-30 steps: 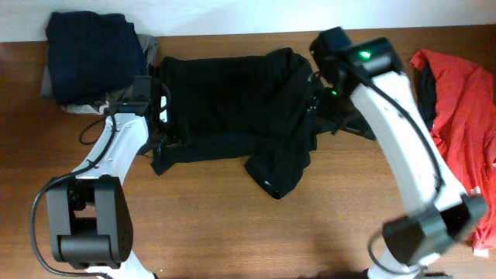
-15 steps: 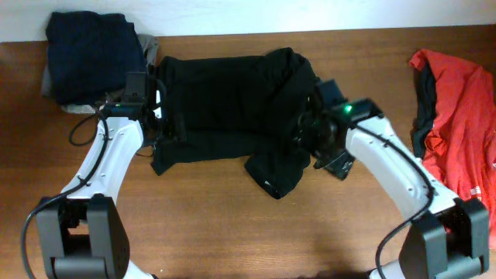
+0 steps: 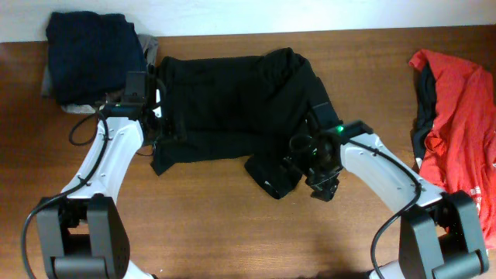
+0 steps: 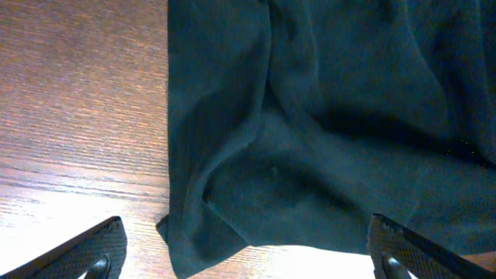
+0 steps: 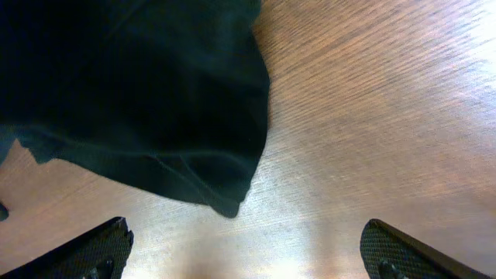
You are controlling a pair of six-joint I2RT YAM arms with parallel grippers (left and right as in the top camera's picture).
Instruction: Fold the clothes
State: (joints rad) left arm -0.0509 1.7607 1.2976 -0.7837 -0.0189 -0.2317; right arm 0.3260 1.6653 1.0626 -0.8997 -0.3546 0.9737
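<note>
The clothes at hand are a large black garment (image 3: 225,101), lying crumpled across the middle of the table with a bunched lobe hanging toward the front. My left gripper (image 3: 164,128) hovers open over its left edge. In the left wrist view the garment's lower left corner (image 4: 201,232) lies between the wide-spread fingers (image 4: 93,252), and my left gripper (image 4: 248,260) holds nothing. My right gripper (image 3: 304,164) stands open just right of the front lobe. In the right wrist view my right gripper (image 5: 246,260) sits over bare wood, with the lobe's tip (image 5: 229,205) just ahead.
A red garment (image 3: 457,101) lies crumpled at the right edge. A folded navy garment (image 3: 93,50) sits on a grey one (image 3: 58,89) at the back left corner. The brown wooden table (image 3: 232,232) stretches toward the front, and a cable (image 3: 81,128) loops beside the left arm.
My right arm has swung from the garment's upper right down to its front lobe, lowering close to the table. The left arm shifted only slightly. Both grippers stayed open.
</note>
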